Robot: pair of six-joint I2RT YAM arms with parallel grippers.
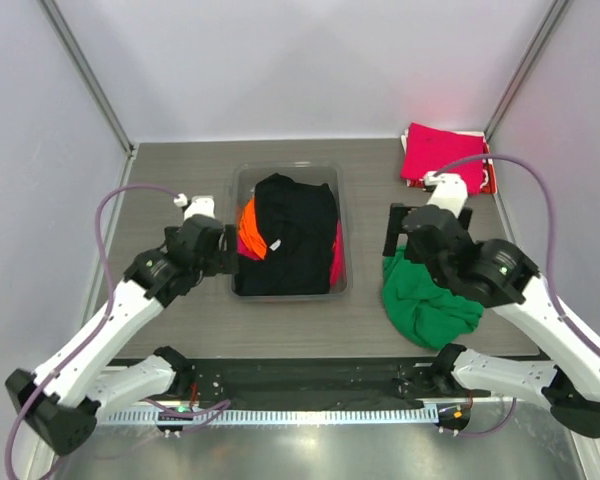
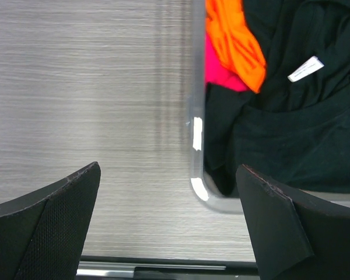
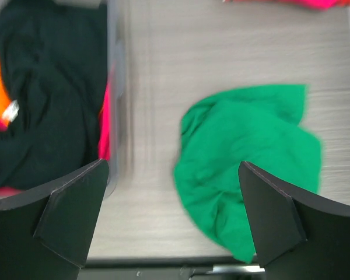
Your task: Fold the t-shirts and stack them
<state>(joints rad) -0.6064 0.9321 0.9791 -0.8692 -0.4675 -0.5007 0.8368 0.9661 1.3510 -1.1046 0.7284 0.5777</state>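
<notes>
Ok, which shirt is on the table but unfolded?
The green shirt, crumpled just right of the tub. The pink shirt in the far corner is folded; the black shirt and orange shirt are in the tub.

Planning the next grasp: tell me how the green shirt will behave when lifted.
The green shirt lies crumpled in soft folds, so it will probably drape limply from a pinch. It looks thin, so likely light. On the smooth table it may slide and bunch if pushed.
</notes>
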